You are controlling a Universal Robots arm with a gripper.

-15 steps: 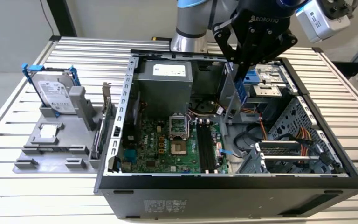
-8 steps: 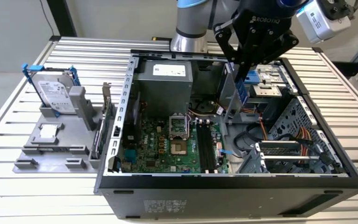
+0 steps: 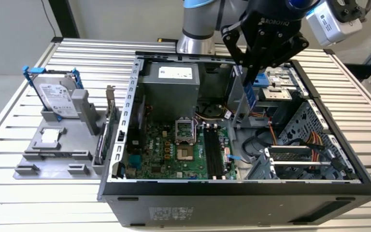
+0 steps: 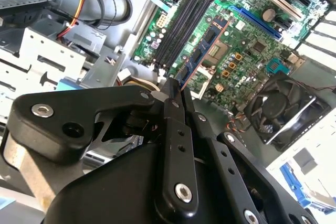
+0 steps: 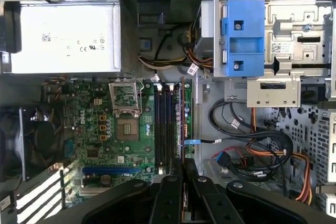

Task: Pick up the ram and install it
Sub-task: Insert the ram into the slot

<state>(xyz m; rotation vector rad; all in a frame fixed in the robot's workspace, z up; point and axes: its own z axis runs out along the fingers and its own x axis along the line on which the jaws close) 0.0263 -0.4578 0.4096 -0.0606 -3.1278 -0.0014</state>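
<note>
Blue ram [image 3: 252, 94] upright in claw [image 3: 255, 72] above open case [image 3: 237, 186].

The open computer case [image 3: 237, 145] is seen from high and in front in the exterior view, looked down on at a slant, far enough for the slatted table [image 3: 18, 193] to be taken in. The motherboard [image 5: 115, 129] is viewed almost straight down in the first wrist view, from just above. In the second wrist view it [image 4: 231, 40] is caught obliquely, past the gripper [image 4: 176, 90]. The memory slots [image 5: 167, 124] are shared by both wrist views.
</note>
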